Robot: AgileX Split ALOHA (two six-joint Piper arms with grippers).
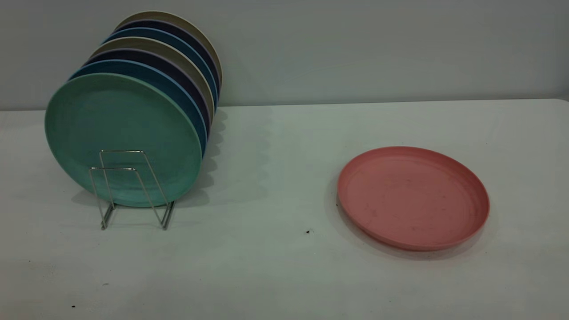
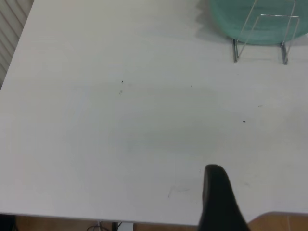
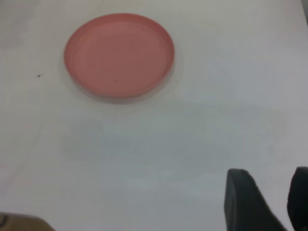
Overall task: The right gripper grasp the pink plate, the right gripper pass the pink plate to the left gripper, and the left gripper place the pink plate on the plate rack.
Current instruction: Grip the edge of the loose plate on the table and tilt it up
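Exterior view shows the pink plate (image 1: 413, 198) lying flat on the white table (image 1: 275, 266), well apart from the plate rack (image 1: 129, 191), which holds a row of upright plates fronted by a green plate (image 1: 122, 133). Neither arm appears there. Right wrist view shows the right gripper (image 3: 269, 199) with jaws parted, empty, far from the plate. Left wrist view shows one finger of the left gripper (image 2: 219, 202); its jaw state cannot be told.

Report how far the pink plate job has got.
Nothing is done yet. The pink plate lies flat on the table, untouched, apart from the plate rack, which holds other plates upright behind its empty front loops. The right end effector is open and well short of the plate; the left end effector hangs over bare table. The grasp, handover and racking are all left.
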